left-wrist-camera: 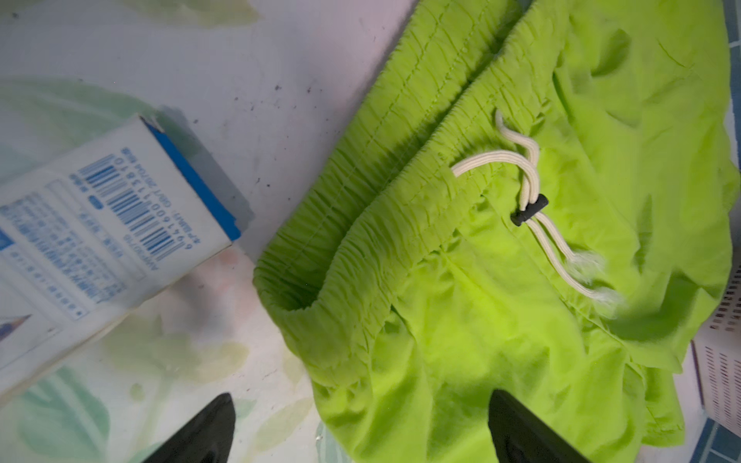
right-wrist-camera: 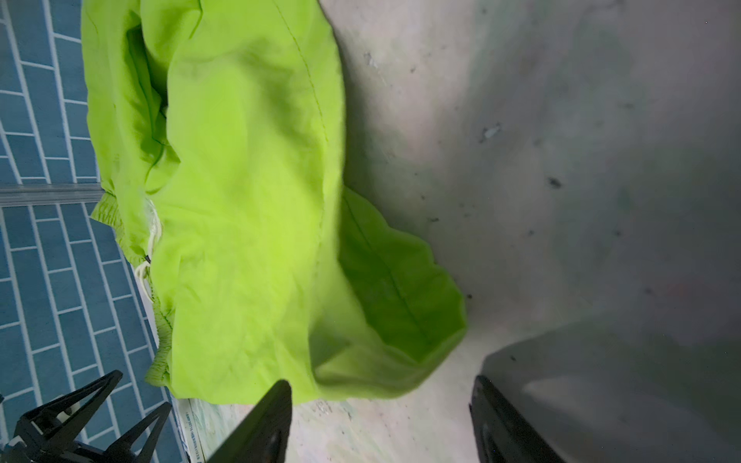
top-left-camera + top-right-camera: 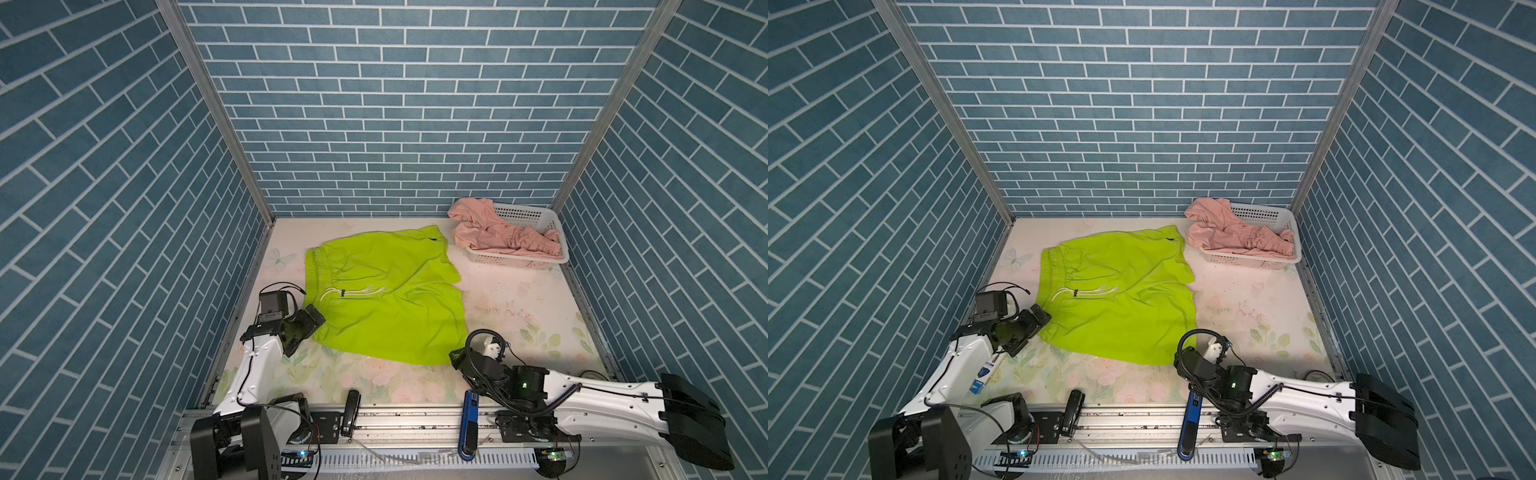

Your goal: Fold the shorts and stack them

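Observation:
The lime-green shorts (image 3: pixel 386 303) (image 3: pixel 1121 299) lie spread flat on the floral table, waistband to the left, with the white drawstring (image 1: pixel 521 160) on top. My left gripper (image 3: pixel 311 318) (image 1: pixel 361 403) is open at the near waistband corner, with one finger over the fabric and one over bare table. My right gripper (image 3: pixel 457 356) (image 2: pixel 381 384) is open at the near-right leg hem (image 2: pixel 401 320), holding nothing. The salmon-pink shorts (image 3: pixel 494 235) (image 3: pixel 1229 232) lie crumpled in the white basket (image 3: pixel 515 259) (image 3: pixel 1254 259) at the back right.
A white and blue carton (image 1: pixel 100 240) (image 3: pixel 982 374) lies by the left arm. A blue-handled tool (image 3: pixel 469 419) and a black one (image 3: pixel 351 411) rest on the front rail. Blue brick walls close in three sides.

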Controlling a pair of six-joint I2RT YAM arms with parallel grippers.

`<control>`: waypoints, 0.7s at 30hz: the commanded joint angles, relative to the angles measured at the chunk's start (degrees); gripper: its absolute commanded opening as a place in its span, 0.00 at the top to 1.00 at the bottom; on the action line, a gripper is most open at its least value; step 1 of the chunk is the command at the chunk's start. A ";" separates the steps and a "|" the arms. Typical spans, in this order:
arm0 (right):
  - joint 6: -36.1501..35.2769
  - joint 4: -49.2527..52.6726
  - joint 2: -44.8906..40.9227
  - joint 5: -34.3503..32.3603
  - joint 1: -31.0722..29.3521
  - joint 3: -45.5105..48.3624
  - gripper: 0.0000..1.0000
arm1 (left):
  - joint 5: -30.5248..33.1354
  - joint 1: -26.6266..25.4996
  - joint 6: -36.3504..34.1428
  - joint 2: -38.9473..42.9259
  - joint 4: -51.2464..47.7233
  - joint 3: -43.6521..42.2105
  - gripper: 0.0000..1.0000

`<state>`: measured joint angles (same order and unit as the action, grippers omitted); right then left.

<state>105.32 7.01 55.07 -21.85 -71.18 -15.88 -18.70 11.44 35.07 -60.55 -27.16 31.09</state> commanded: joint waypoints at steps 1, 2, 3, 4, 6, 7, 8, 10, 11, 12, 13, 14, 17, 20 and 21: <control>2.49 -6.85 4.00 -2.89 0.29 3.08 0.33 | -2.26 0.42 0.90 -1.63 3.77 -1.70 0.00; 2.39 -8.35 5.01 -3.38 0.44 3.49 0.36 | -2.32 0.42 0.96 -2.14 4.47 -1.97 0.00; 1.87 -10.00 5.99 -3.99 0.51 3.82 0.40 | -2.17 0.42 0.95 -2.47 5.10 -2.24 0.00; 0.68 -10.80 6.55 -4.61 0.73 3.75 0.48 | -1.77 0.42 1.06 -2.79 5.50 -2.43 0.00; -1.59 -10.67 6.64 -5.44 1.31 3.04 0.64 | -1.31 0.42 1.21 -3.29 6.84 -2.74 0.00; -3.12 -10.05 6.28 -5.81 1.75 2.60 0.72 | -0.79 0.42 1.54 -3.44 7.49 -2.87 0.00; -4.30 -9.31 5.80 -6.09 2.07 2.20 0.78 | -0.47 0.42 1.70 -3.59 8.09 -2.97 0.00; -6.57 -7.27 4.20 -6.77 2.91 1.42 0.89 | 0.83 0.42 2.10 -4.13 8.85 -3.08 0.00; -7.58 -6.66 3.36 -6.97 3.30 1.15 0.92 | 1.20 0.42 2.08 -4.48 9.31 -3.05 0.01; -8.62 -5.77 2.37 -7.22 3.70 0.87 0.94 | 1.37 0.42 2.03 -4.88 9.94 -3.05 0.04; -9.61 -5.00 1.33 -7.54 3.99 0.70 0.95 | 1.36 0.42 2.28 -5.36 10.65 -3.26 0.07; -10.57 -4.39 0.54 -7.91 4.26 0.50 0.96 | 1.12 0.42 2.61 -5.89 11.73 -3.59 0.12; -14.48 -1.79 -1.30 -8.56 5.27 -0.72 0.96 | 1.08 0.42 3.34 -7.57 15.02 -4.45 0.30; -18.92 0.05 -2.29 -9.17 6.21 -1.85 0.97 | 0.74 0.42 2.95 -9.77 16.51 -4.11 0.44; -19.83 0.26 -2.38 -9.22 6.31 -2.16 0.98 | 0.32 0.40 2.54 -10.61 16.95 -3.90 0.52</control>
<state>91.42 3.18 53.45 -28.36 -65.41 -16.40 -18.24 11.51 37.89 -69.78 -13.52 27.35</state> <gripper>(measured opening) 0.045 0.517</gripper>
